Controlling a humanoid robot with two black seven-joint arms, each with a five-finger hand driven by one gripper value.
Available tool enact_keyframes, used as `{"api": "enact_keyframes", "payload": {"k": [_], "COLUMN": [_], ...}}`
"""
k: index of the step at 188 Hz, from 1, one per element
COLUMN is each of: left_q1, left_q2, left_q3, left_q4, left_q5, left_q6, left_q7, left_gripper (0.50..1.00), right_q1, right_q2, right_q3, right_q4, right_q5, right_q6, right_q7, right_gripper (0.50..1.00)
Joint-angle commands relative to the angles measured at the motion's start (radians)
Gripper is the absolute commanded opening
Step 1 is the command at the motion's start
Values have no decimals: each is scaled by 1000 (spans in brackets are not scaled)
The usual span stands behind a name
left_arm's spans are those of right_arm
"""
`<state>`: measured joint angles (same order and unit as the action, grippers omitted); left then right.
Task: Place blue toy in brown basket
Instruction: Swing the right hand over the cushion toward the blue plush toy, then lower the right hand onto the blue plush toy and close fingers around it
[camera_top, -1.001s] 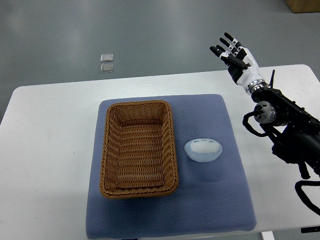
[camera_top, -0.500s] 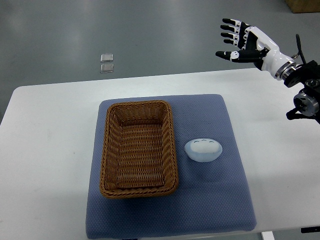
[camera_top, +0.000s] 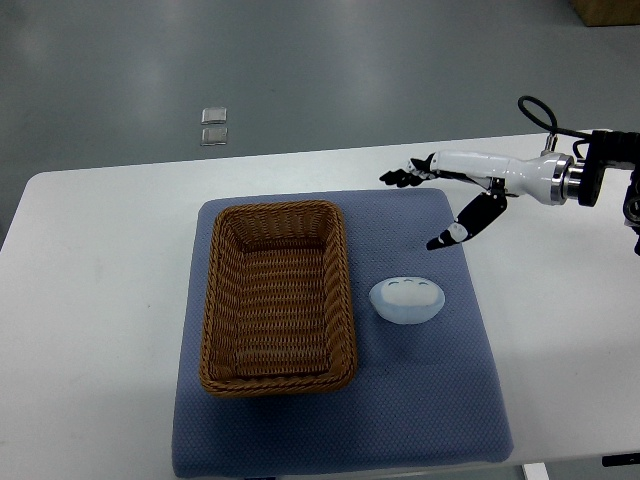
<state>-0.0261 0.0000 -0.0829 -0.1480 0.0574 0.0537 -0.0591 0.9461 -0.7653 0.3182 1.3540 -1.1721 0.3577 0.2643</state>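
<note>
A white bench (camera_top: 110, 300) with rounded corners carries a blue-grey textured fabric mat (camera_top: 420, 400), and on the mat sit the two things of the task. The brown woven wicker basket (camera_top: 277, 296) — rectangular, with sloping walls — stands on the left half of the mat, its long side running away from the robot; nothing lies inside it. The pale blue, rounded oval toy (camera_top: 407, 300) rests on the mat just beside the basket's right rim, apart from it, roughly level with the basket's middle.

The right hand (camera_top: 450, 185), white with black fingertips, reaches in from the picture's right edge on a white forearm that ends in a metal wrist ring, with black cabling looping above it. It hangs over the far right corner of the mat, well above and to the right of the toy, not touching it. Its fingers (camera_top: 402, 178) are spread and extended toward the left, and the thumb (camera_top: 465, 222) angles down toward the mat — the hand is open and holds nothing.

The left arm does not show in the view.

Beyond the bench, on the grey floor, lie two small clear square pieces (camera_top: 213, 126), one just behind the other.
</note>
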Motion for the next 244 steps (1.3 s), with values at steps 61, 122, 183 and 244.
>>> {"api": "enact_keyframes", "payload": {"k": [61, 122, 183, 244], "left_q1": [0, 0, 0, 0], "left_q2": [0, 0, 0, 0], "left_q3": [0, 0, 0, 0], "left_q4": [1, 1, 1, -2], "left_q5": [1, 1, -1, -1], "left_q6": [0, 0, 0, 0], "left_q7": [1, -1, 1, 1], "left_gripper": [1000, 1000, 1000, 1000], "right_q1": [60, 52, 17, -6], "right_q2": [73, 119, 132, 147], "right_q3": [-30, -31, -41, -39], "right_q4": [24, 45, 39, 39], "right_q5": [-187, -190, -196, -185], "right_q6": [155, 176, 138, 89], "right_q7": [-171, -226, -300, -359], "right_gripper": [901, 897, 881, 876]}}
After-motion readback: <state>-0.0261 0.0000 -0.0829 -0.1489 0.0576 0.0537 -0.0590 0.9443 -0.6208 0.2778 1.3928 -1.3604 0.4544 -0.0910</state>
